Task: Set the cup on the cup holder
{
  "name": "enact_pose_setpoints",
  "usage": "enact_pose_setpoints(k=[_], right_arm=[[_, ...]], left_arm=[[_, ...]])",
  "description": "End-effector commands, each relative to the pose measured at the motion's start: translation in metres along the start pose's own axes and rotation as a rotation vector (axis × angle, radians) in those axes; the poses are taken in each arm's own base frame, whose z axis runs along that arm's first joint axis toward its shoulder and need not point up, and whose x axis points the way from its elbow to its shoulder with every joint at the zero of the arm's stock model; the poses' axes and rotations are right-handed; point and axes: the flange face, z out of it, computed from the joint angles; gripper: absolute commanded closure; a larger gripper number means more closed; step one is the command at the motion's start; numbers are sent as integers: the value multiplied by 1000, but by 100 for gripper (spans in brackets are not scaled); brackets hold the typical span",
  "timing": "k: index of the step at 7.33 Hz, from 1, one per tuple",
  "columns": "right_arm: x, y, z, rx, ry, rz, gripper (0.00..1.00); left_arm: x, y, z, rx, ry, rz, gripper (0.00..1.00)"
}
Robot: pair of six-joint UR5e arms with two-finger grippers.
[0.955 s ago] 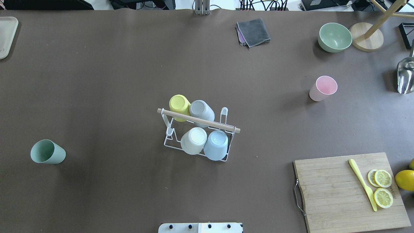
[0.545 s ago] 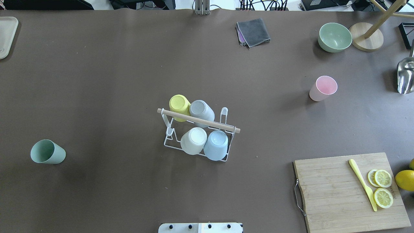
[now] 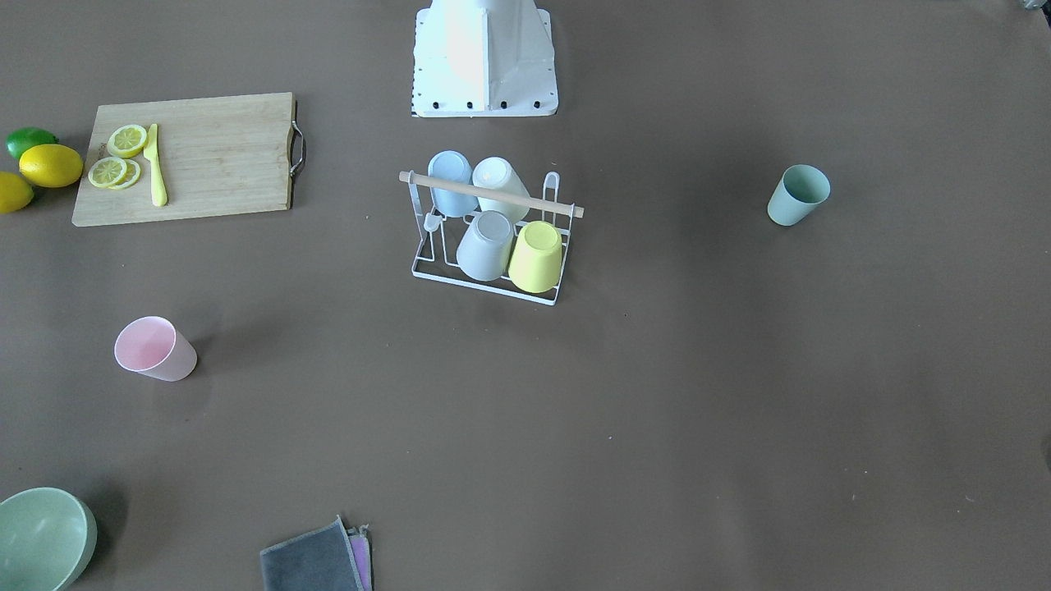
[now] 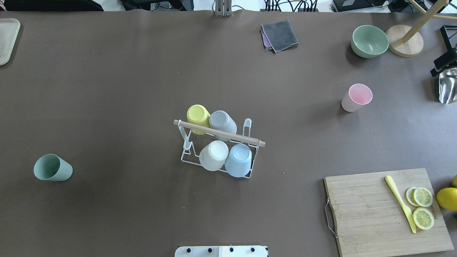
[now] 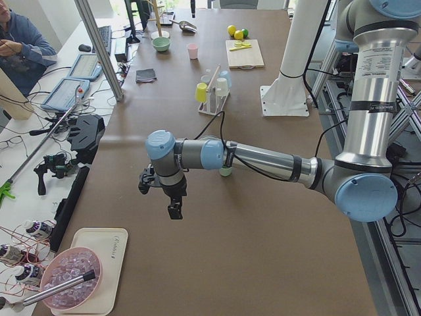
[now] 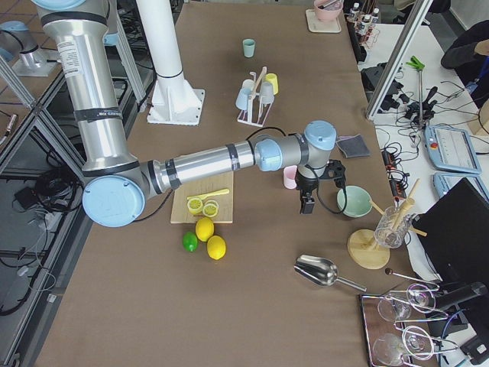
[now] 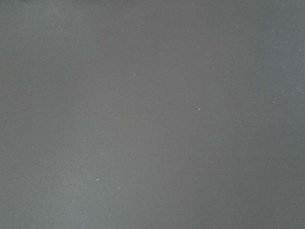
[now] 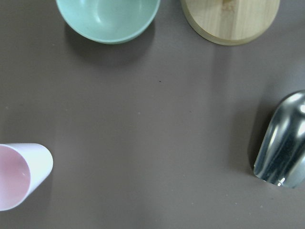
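Note:
The white wire cup holder [image 4: 219,132] with its wooden rod stands mid-table and also shows in the front view [image 3: 491,195]. Several cups sit upside down on it. A pink cup [image 4: 356,97] stands upright at the right, also seen in the right wrist view [image 8: 19,176]. A green cup [image 4: 53,167] stands at the left. My right gripper [image 6: 308,205] hangs above the table beyond the pink cup; only a black part of it [image 4: 443,63] shows overhead, so I cannot tell its state. My left gripper [image 5: 172,209] hovers beyond the green cup; I cannot tell its state.
A green bowl [image 4: 369,41], a wooden stand base [image 4: 404,40] and a metal scoop [image 4: 448,85] sit at the far right. A cutting board [image 4: 378,214] with lemon slices and a yellow knife lies front right. A grey cloth [image 4: 280,35] lies at the back.
A black part of my right gripper has come into the overhead view at the right edge, above the scoop. The cups and the cup holder have not moved.

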Motion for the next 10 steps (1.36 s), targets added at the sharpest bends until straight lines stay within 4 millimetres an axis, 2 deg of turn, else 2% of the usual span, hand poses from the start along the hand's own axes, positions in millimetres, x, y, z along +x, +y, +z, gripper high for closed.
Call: enact_pose_setpoints(k=[1, 2, 3, 4, 5, 6, 7, 8, 9, 10], right_arm=[[-50, -33, -4, 8, -18, -33, 0], [-68, -58, -7, 11, -24, -30, 0], [-92, -76, 2, -11, -33, -51, 0], [-104, -92, 13, -34, -32, -53, 0], [-115, -107, 21, -54, -36, -53, 0], [-127, -112, 46, -96, -35, -60, 0], [-135, -127, 63, -128, -27, -61, 0], [-154, -156, 61, -139, -26, -57, 0], [-162, -172, 66, -157, -21, -50, 0], [-168, -191, 70, -181, -18, -46, 0]], left_arm=[[79, -39, -20, -113, -81, 37, 2], [122, -47, -6, -168, -126, 96, 2], [158, -51, 14, -207, -146, 152, 2], [210, -60, 37, -281, -161, 206, 2], [220, -60, 44, -312, -164, 208, 2], [222, -60, 56, -353, -167, 203, 2], [244, -60, 67, -411, -162, 284, 2], [246, -65, 80, -465, -153, 351, 2], [241, -73, 93, -504, -143, 398, 2], [242, -74, 115, -549, -139, 416, 2]])
